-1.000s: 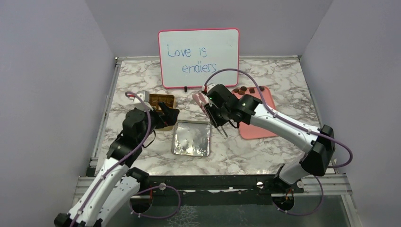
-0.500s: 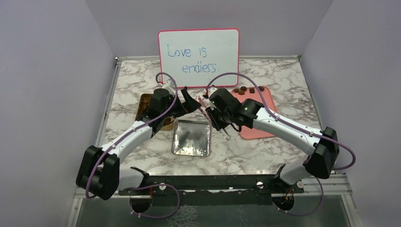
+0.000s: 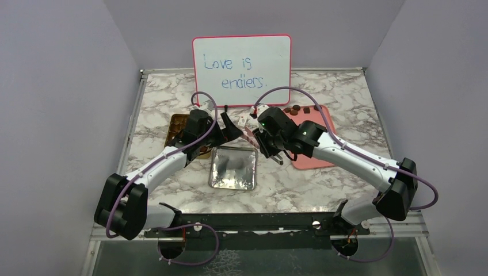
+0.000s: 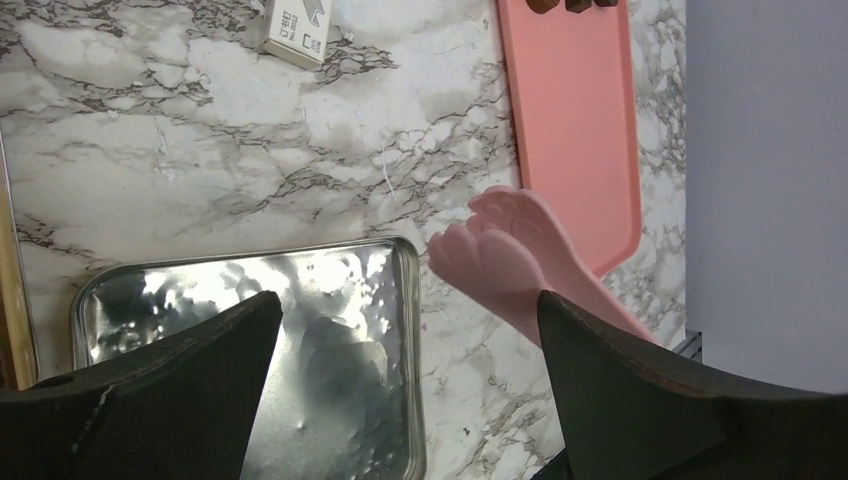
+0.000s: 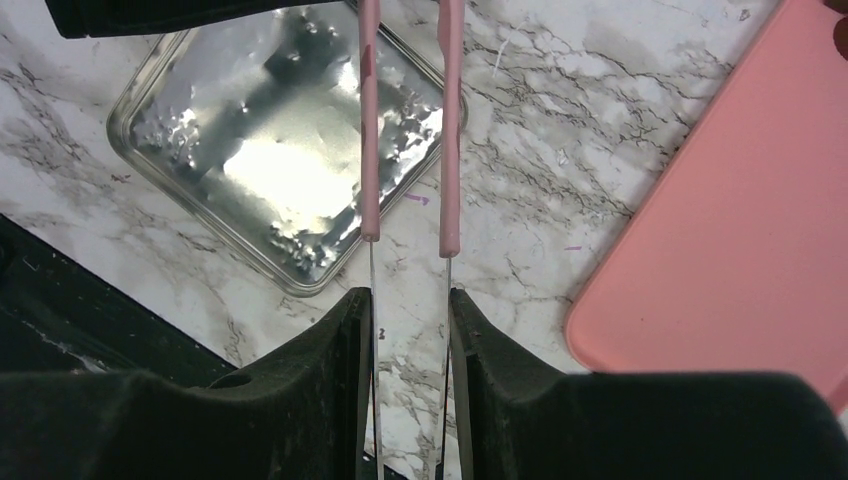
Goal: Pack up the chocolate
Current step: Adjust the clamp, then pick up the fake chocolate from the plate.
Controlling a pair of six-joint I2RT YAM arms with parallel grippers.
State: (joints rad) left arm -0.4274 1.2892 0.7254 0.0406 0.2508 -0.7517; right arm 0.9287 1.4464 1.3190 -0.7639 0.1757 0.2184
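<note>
Several dark chocolate pieces (image 3: 299, 108) lie at the far end of the pink tray (image 3: 315, 152); their edges show at the top of the left wrist view (image 4: 572, 5). More brown pieces sit in the gold tin (image 3: 175, 125), partly hidden by my left arm. My left gripper (image 3: 232, 124) (image 4: 410, 305) is open and empty, held above the silver lid's (image 3: 232, 168) (image 4: 250, 340) far right corner. My right gripper (image 3: 268, 145) (image 5: 410, 300) is shut on metal tongs with pink paw-shaped tips (image 5: 452, 120) (image 4: 505, 250), which reach toward the left gripper.
A whiteboard (image 3: 241, 70) reading "Love is endless" stands at the back. A small white box (image 4: 295, 30) lies on the marble beyond the lid. The pink tray (image 5: 740, 230) lies right of the tongs, the silver lid (image 5: 270, 150) to their left.
My left arm has swung from over the gold tin to the centre, its open gripper now beside the tongs' pink tips. The right gripper with the tongs shifted slightly.
</note>
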